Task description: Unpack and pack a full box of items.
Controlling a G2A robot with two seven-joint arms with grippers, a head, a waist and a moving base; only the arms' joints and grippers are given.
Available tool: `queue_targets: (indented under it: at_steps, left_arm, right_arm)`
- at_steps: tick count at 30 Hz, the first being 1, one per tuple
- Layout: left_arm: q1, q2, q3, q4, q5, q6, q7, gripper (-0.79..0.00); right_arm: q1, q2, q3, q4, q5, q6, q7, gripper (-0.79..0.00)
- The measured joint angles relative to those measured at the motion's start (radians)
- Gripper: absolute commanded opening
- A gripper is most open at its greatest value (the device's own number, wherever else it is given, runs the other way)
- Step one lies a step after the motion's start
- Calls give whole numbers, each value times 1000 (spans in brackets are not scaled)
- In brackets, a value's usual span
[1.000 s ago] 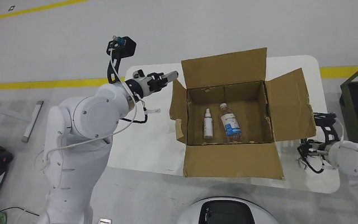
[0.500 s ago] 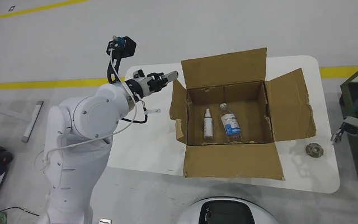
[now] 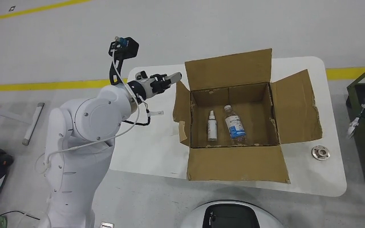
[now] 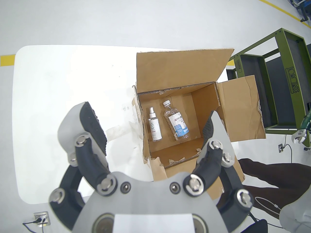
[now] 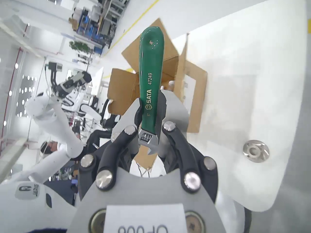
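Box (image 3: 228, 69) stands on the surface (image 3: 154, 149), flaps splayed. A spray (image 3: 212, 126) and a bottle (image 3: 234, 125) lie flat inside. Disc (image 3: 320, 152) lies beside the box. Right claw (image 5: 149, 112) is clamped on a wrench (image 5: 150, 73) off the surface's end, probably packing it. Left claw (image 4: 149, 112) is wide open and empty.

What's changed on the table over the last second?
The right gripper, its jaws shut on the green wrench, pulled away past the right edge of the table, uncovering the metal ring. The left gripper, box, spray bottle and clear bottle stayed put.
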Motion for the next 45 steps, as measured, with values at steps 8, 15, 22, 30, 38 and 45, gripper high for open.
queue_targets:
  at_steps: [8,15,22,30,38,45]
  left_arm:
    - [0,0,0,0,0,0,0,0]
    - [0,0,0,0,0,0,0,0]
    - [0,0,0,0,0,0,0,0]
    - [0,0,0,0,0,0,0,0]
    - [0,0,0,0,0,0,0,0]
    - [0,0,0,0,0,0,0,0]
  right_arm:
    - [173,57,-337,-54,-228,72,10,-785]
    - [378,78,-810,14,-731,197,-36,-785]
    - [578,47,-1174,174,-994,316,-33,-785]
    - [746,-9,-1438,397,-1147,367,-7,-785]
    - [824,-63,-1567,566,-1193,340,18,-785]
    - [856,-108,-1618,694,-1193,344,15,-785]
